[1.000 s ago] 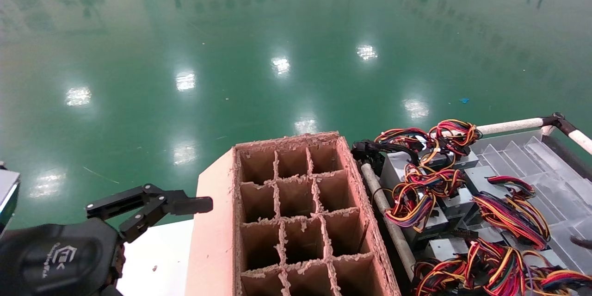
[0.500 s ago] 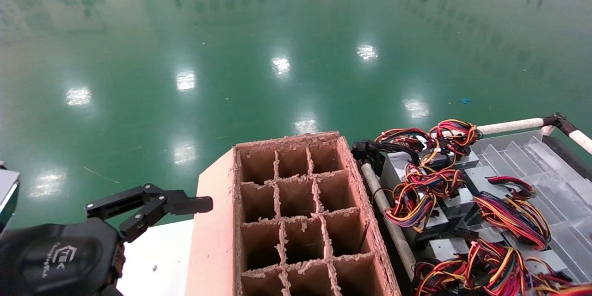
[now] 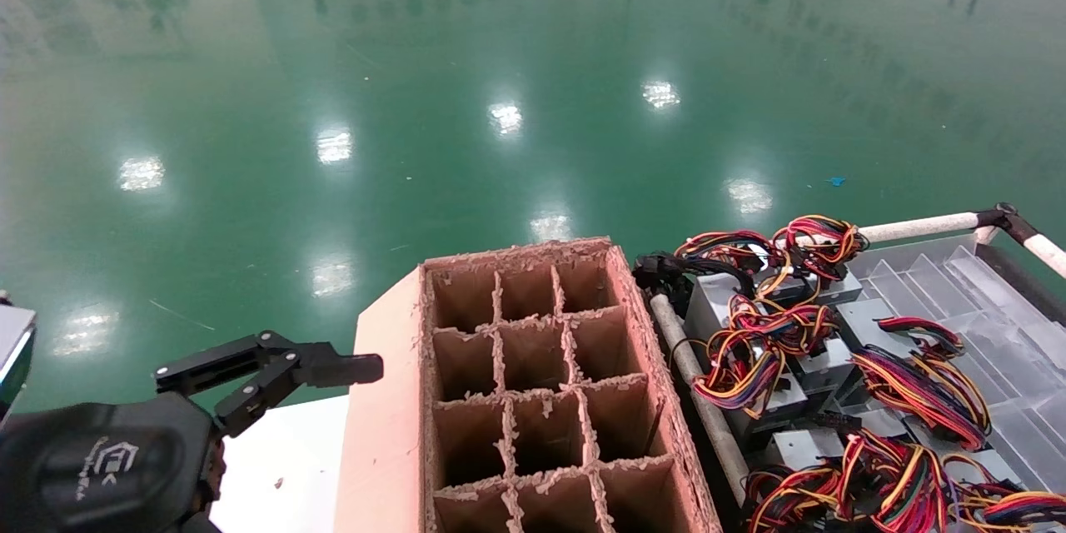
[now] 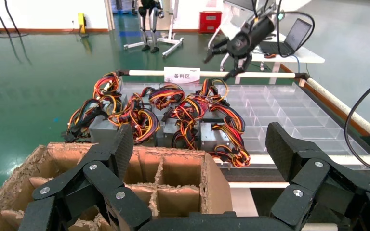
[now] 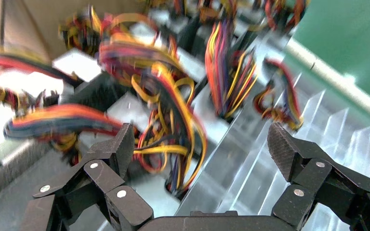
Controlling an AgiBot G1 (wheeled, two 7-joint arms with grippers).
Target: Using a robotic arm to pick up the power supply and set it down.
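Left tool (image 3: pixel 275 371) parked low at the left of the head view, fingers spread wide, holding nothing. It sits beside the left wall of the carton (image 3: pixel 387 400), over a white surface (image 3: pixel 283 466). In the left wrist view the same tool (image 4: pixel 200 154) shows both fingers (image 4: pixel 118 149) apart, looking across the carton (image 4: pixel 173 168) toward the tray.

Right tool (image 5: pixel 200 149) not seen in the head view. Right wrist view shows its fingers (image 5: pixel 282 147) wide apart, nothing between them, hovering above the wire bundles and grey boxes; view is motion-blurred. Far off in the left wrist view the right tool (image 4: pixel 231 48) hangs above the far rail of the tray, open.

Power supplies (image 3: pixel 749 366): several grey boxes with yellow, red, orange, black wires (image 3: pixel 916 383) lie clustered in the clear divided tray (image 3: pixel 983 291), on its side nearest the carton. Same cluster in the left wrist view (image 4: pixel 212 137), just beyond the carton, and below the right tool in its own view (image 5: pixel 125 108). None gripped.

Carton is a brown cardboard grid of cells, all visible cells empty. White rail (image 3: pixel 916 226) borders the tray's far edge. A label sign (image 4: pixel 181 75) hangs on that rail. Green glossy floor (image 3: pixel 500 58) beyond.
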